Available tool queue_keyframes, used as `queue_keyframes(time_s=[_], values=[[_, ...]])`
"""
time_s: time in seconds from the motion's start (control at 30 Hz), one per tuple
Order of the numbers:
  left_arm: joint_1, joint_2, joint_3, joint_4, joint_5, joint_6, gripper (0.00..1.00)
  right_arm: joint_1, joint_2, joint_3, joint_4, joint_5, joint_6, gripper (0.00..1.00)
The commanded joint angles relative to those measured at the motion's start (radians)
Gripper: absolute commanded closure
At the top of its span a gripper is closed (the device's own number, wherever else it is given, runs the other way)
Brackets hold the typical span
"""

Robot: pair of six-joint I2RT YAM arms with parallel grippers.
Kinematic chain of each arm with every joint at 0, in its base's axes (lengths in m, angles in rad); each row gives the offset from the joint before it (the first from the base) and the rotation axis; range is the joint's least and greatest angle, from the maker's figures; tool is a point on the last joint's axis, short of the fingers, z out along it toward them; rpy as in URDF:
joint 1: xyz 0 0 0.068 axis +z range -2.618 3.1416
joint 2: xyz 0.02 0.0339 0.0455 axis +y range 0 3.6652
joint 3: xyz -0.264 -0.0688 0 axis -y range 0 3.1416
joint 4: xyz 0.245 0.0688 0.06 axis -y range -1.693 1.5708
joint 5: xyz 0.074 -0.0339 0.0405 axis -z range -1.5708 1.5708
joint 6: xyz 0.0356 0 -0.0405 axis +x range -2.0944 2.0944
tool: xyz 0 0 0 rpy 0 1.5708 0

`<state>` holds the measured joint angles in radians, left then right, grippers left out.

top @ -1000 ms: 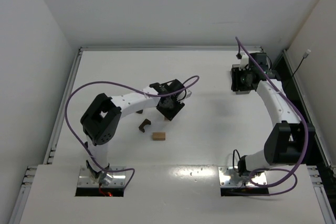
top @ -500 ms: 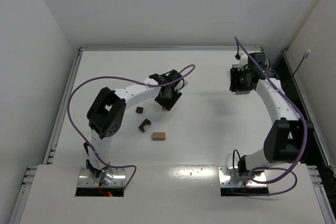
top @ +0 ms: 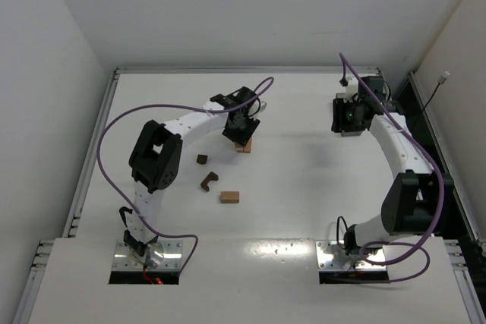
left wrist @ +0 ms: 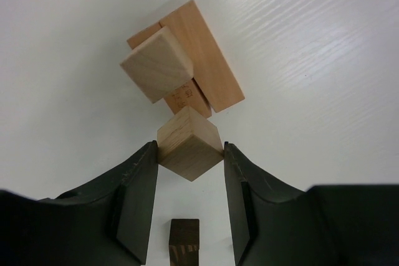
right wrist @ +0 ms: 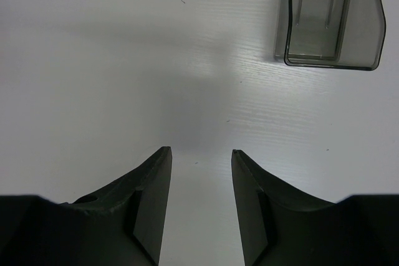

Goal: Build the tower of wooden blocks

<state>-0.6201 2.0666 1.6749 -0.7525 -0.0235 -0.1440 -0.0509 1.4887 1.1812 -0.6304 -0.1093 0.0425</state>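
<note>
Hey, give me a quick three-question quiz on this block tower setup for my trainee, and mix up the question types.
1. True or false: the right gripper holds a wooden block.
2. The left gripper is shut on: A) nothing, B) a light tan wooden cube, C) a steel bolt?
3. In the top view, how many loose wooden blocks lie on the white table apart from the partly built stack of light wooden blocks?
Key: 1 false; 2 B; 3 three.
</note>
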Motion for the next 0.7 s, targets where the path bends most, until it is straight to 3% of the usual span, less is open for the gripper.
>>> queue_keyframes(time_s=[0.0,0.27,0.67], values=[[-0.001,-0.014,0.031,-0.002,0.037,-0.009,1.00,-0.006,0.002,0.037,0.026,-0.018,0.011,0.60],[-0.001,0.004,0.040,-0.002,0.059,0.000,1.00,-0.006,0.002,0.037,0.026,-0.027,0.011,0.60],[-0.001,0.052,0.078,-0.002,0.057,0.009,0.80,-0.006,0.002,0.037,0.026,-0.027,0.011,0.60]])
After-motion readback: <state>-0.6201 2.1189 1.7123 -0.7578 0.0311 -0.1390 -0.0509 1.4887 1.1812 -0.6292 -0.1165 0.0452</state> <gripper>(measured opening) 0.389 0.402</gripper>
